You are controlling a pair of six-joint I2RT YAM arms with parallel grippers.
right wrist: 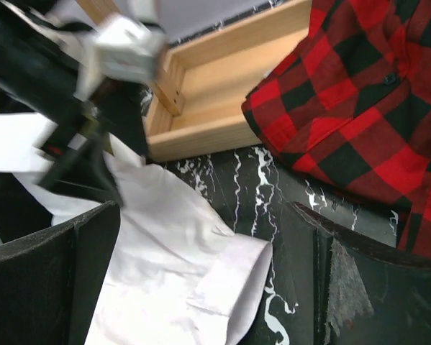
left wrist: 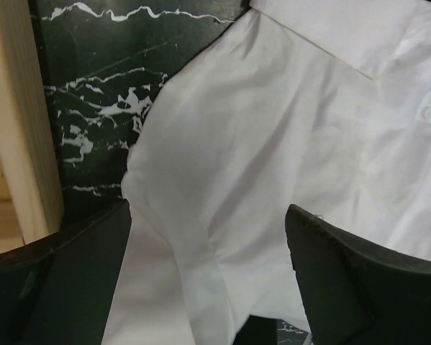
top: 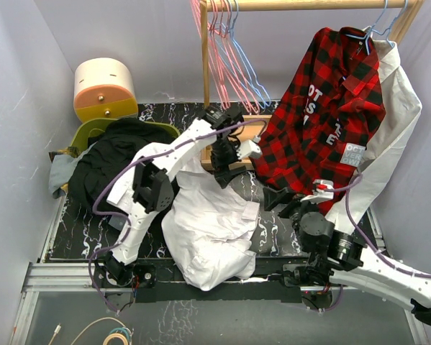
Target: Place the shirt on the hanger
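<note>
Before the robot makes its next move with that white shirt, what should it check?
1. Left gripper open over the white shirt: ok.
2. Right gripper open and empty: ok.
3. Collar in view: ok, seen from the left wrist.
4. Shirt spread flat: not ok, it lies crumpled on the table.
5. Light blue hanger in hand: not ok, it hangs on the rail among pink hangers.
6. Plaid shirt clear of the right gripper: cannot tell.
</note>
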